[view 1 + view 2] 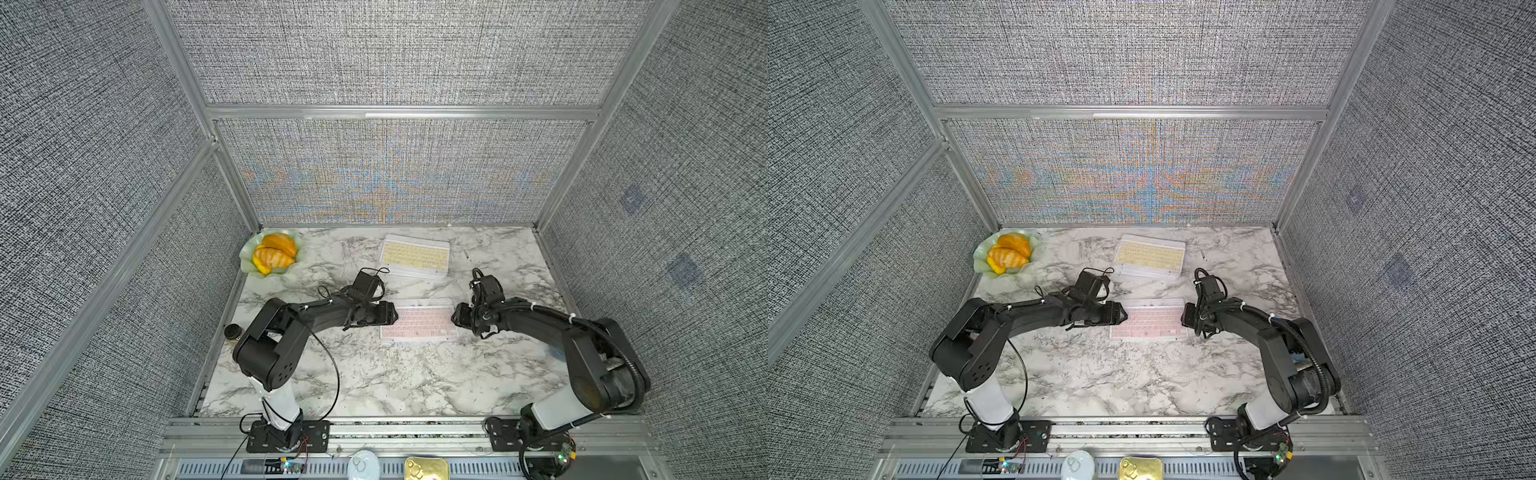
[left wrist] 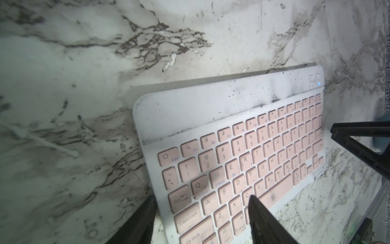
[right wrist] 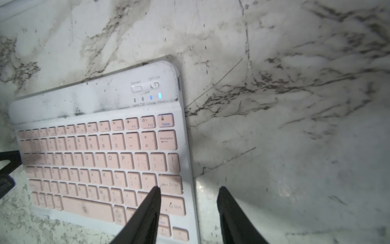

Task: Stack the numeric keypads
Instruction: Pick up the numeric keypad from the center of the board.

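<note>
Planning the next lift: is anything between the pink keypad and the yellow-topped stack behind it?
Nothing visible does. Only bare marble table separates the pink keypad from the yellow-topped stack; the green plate sits far off to the side.

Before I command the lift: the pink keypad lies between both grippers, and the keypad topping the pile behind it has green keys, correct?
One slip: the yellow keypad tops that pile; its keys are pale yellow, not green, as both top views show. The pink keypad does lie between the left gripper and the right gripper.
</note>
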{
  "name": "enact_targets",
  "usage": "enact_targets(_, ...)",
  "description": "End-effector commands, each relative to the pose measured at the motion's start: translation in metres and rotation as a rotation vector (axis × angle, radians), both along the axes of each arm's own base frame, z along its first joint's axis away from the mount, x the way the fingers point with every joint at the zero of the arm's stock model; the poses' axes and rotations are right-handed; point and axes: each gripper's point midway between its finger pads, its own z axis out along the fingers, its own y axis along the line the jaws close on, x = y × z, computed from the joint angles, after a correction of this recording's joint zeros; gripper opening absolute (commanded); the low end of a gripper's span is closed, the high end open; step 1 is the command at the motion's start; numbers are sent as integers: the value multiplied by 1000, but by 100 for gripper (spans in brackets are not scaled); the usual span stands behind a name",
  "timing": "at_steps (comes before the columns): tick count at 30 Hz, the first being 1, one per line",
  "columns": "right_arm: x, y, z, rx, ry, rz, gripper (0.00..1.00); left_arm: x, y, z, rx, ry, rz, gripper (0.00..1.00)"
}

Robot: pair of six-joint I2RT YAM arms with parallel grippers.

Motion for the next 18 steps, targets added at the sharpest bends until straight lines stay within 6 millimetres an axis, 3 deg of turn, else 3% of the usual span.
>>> enact_targets(1,3,4,-3,10,-6,9,48,-5,3,-8,29,25,13,70)
enact_targets(10,6,13,-9,55,15,10,49,-12,-1,-14,31,45,6,70)
enact_targets(18,7,32,6,165,29,33,48,-18,-13,-16,-12,68,-1,70)
